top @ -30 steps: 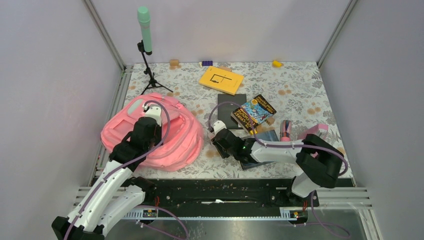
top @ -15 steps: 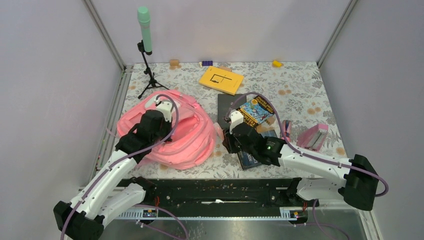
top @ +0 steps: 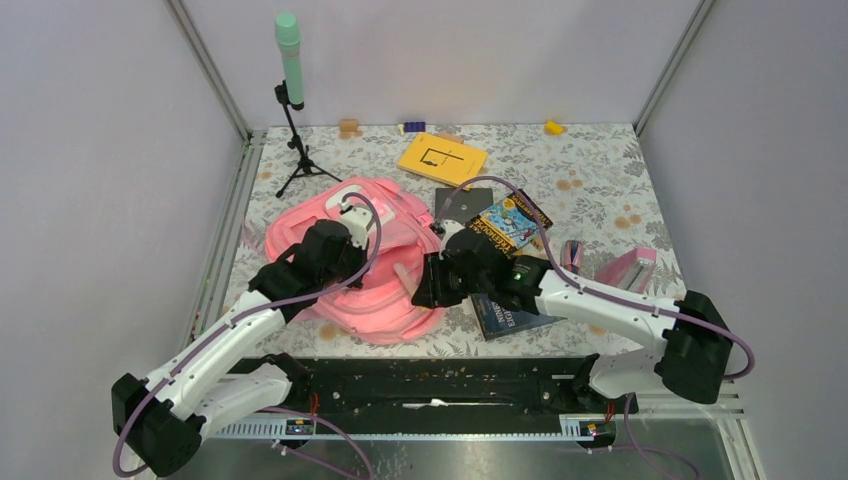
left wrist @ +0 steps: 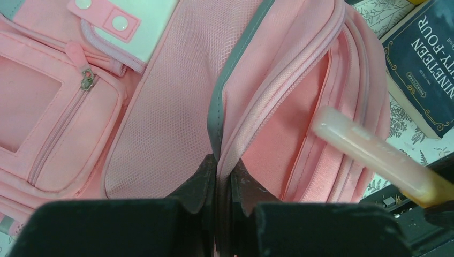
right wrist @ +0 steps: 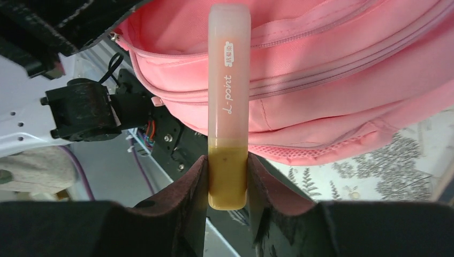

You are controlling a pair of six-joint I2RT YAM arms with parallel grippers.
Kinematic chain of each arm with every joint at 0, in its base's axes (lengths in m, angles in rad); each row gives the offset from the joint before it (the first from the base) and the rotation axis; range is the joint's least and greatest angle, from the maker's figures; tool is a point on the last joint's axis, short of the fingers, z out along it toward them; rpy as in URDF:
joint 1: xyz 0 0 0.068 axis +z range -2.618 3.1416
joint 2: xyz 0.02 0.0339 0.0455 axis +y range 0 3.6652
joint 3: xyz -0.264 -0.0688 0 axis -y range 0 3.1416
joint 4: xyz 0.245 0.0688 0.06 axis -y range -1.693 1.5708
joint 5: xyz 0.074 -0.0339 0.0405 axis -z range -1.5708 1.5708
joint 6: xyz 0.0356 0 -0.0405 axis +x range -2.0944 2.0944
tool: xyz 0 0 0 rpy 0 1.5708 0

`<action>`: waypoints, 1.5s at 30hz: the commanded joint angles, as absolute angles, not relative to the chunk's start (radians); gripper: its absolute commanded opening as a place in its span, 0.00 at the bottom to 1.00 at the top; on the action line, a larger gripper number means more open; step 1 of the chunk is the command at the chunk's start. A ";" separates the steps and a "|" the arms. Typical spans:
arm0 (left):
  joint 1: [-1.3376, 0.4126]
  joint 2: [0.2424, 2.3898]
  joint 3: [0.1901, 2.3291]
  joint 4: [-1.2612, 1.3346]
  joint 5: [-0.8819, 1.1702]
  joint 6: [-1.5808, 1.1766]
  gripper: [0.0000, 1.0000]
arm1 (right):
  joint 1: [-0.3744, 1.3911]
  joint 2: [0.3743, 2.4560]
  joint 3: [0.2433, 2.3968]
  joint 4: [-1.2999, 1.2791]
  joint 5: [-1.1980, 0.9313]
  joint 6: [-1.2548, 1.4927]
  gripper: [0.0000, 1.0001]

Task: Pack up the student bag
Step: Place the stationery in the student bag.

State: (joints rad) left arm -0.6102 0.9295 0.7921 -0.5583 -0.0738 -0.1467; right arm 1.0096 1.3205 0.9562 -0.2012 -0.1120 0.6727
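Note:
The student bag (top: 372, 290), a big soft pink backpack, lies left of the table's middle. In the left wrist view my left gripper (left wrist: 223, 167) is shut on a piped seam of the bag (left wrist: 160, 107), beside a grey strip. My right gripper (right wrist: 227, 163) is shut on the orange end of a highlighter (right wrist: 228, 96) with a pale translucent cap. The cap points at the bag's zipped side (right wrist: 332, 69) and hangs just over it. From above, the highlighter (top: 403, 272) sits at the bag's right edge. It also shows in the left wrist view as the highlighter (left wrist: 369, 155).
A yellow book (top: 442, 159), a black notebook (top: 462, 200), a colourful book (top: 513, 222) and a dark blue book (top: 510, 312) lie right of the bag. A small pink pencil case (top: 628, 270) stands at the far right. A green-topped tripod stand (top: 291, 90) is at the back left.
The left gripper has dragged the bag to the right, toward the table's middle. The right arm has risen with the highlighter, beside the bag's edge.

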 commanded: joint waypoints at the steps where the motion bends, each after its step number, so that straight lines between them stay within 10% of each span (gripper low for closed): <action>1: -0.627 0.896 0.827 -0.458 -0.038 -0.137 0.00 | 0.989 1.367 1.000 -0.215 -0.226 0.849 0.00; 33: -0.670 0.862 0.819 -0.459 -0.014 -0.150 0.00 | 1.023 1.584 1.073 0.082 0.292 1.350 0.00; 45: -0.675 0.864 0.820 -0.460 -0.018 -0.149 0.00 | 1.045 1.592 1.027 0.108 0.345 1.265 0.55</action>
State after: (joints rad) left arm -0.6601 0.8856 0.7918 -0.5728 -0.0719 -0.1394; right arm 1.0409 1.6112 1.0409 0.0597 0.2752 1.2934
